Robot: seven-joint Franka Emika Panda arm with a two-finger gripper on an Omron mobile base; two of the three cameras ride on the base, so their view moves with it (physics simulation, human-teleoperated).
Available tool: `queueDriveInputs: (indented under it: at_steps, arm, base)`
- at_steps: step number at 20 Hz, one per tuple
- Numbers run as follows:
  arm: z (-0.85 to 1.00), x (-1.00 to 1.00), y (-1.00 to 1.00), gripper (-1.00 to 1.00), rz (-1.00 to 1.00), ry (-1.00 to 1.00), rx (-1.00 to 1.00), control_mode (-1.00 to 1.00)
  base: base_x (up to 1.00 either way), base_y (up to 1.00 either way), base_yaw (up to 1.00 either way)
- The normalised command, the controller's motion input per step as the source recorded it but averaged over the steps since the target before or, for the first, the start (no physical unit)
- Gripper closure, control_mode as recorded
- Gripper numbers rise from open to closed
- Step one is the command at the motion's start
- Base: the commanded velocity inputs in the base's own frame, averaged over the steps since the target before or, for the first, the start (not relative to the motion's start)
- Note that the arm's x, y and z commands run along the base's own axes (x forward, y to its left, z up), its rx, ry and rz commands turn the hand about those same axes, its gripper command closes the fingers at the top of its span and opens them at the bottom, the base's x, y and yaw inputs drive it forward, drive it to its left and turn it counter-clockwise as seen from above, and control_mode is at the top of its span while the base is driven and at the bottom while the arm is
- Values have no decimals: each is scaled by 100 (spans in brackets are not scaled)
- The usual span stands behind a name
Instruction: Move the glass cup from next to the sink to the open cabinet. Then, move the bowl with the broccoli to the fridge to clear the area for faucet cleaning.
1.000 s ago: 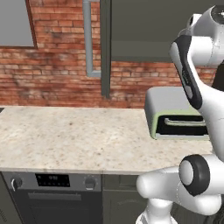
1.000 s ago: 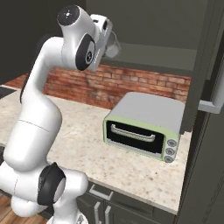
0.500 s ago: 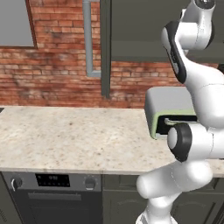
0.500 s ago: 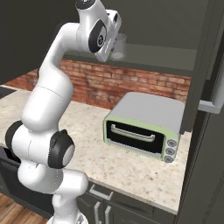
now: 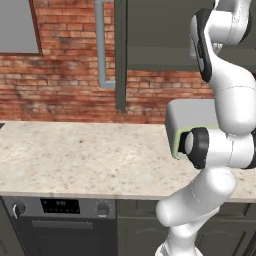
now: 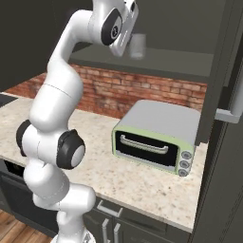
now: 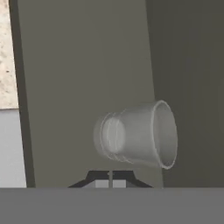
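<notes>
Change: the arm has swung higher and nearer the cabinet than a second ago; the cup now stands apart from the hand, on the shelf.
Gripper (image 7: 110,174): fingertips pressed together, nothing between them, seen in the hand view just short of the cup; in the right base view the hand is raised at the cabinet's opening.
Glass cup (image 7: 139,134): translucent pale grey tumbler, free of the fingers; in the hand view it appears sideways, rim to the right, because the camera is rolled. In the right base view the cup (image 6: 137,46) stands upright on the shelf, just beside the hand.
Open cabinet (image 6: 166,64): dark grey upper unit, its inner shelf carrying the cup; its door (image 6: 216,76) hangs open at the right.
Toaster oven (image 6: 159,137): grey with a green-trimmed front, on the counter below the cabinet.
Countertop (image 5: 80,157): beige speckled stone, running along a red brick wall (image 5: 65,75).
Lower front: a built-in oven panel (image 5: 60,207) with knobs sits under the counter in the left base view.
</notes>
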Motion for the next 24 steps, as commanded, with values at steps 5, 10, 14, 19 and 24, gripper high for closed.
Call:
queueDriveInputs:
  at_steps: [5, 10, 14, 19, 24]
  arm:
    - [-33, 0, -3, 100, 0, -1, 0, -100]
    - [-4, -55, 0, -100, 0, -14, 0, -100]
    - [0, -100, -8, -100, -1, -45, 0, -100]
    - [-41, -100, -10, -100, -5, -46, 1, -100]
    - [-100, -100, 5, -100, -8, -13, -7, -100]
  base:
    - [0, 0, 0]
    - [0, 0, 0]
    - [0, 0, 0]
    - [0, 0, 0]
    - [0, 0, 0]
